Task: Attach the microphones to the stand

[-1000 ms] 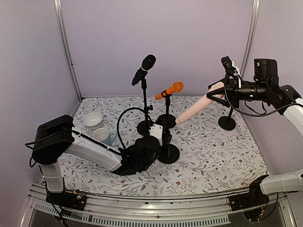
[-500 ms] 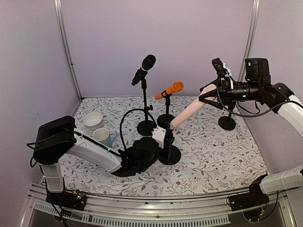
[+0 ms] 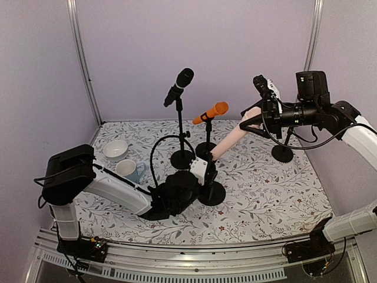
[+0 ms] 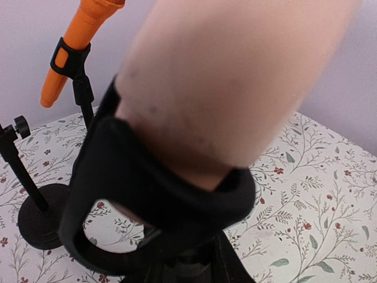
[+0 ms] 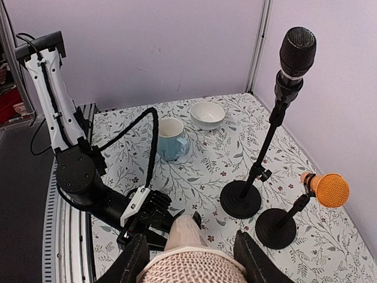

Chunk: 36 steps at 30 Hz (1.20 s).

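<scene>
My right gripper is shut on the head end of the pale beige-pink microphone, which slants down to the left. Its tail sits in the black clip of the near stand. My left gripper is shut on that stand's post just below the clip. The black microphone sits in the tall stand, and the orange microphone sits in a shorter stand. The bright pink microphone is out of view. In the right wrist view the beige microphone's mesh head fills the gap between my fingers.
An empty stand is at the back right, behind my right arm. A blue-and-white mug and a white bowl sit at the left. The bases of the tall stand and the orange microphone's stand are close behind the near stand.
My right gripper has moved left with the beige microphone, bringing its tail down over the near stand's clip. My left gripper has shifted slightly right with the stand.
</scene>
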Each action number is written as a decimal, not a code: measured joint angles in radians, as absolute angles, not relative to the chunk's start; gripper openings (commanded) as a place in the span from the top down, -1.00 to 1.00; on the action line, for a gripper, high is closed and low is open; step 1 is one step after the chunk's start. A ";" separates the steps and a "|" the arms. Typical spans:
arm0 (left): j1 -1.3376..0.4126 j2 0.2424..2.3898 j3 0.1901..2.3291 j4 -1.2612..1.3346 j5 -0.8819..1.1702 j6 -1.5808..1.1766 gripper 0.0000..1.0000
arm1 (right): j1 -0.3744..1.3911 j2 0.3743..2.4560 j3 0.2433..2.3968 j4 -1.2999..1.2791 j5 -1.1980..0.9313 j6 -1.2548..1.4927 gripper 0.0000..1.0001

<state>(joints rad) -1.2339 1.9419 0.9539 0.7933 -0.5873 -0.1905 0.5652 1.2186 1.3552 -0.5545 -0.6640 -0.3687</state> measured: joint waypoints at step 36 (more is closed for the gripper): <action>-1.234 1.949 0.966 0.789 -0.603 -0.130 1.00 | 0.694 1.277 1.302 -0.474 -0.524 -0.504 1.00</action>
<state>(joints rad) -1.2339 1.9488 0.9657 0.7895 -0.6029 -0.1299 0.6941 1.2774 1.3022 -0.4736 -0.5243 -0.5041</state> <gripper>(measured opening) 0.240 0.463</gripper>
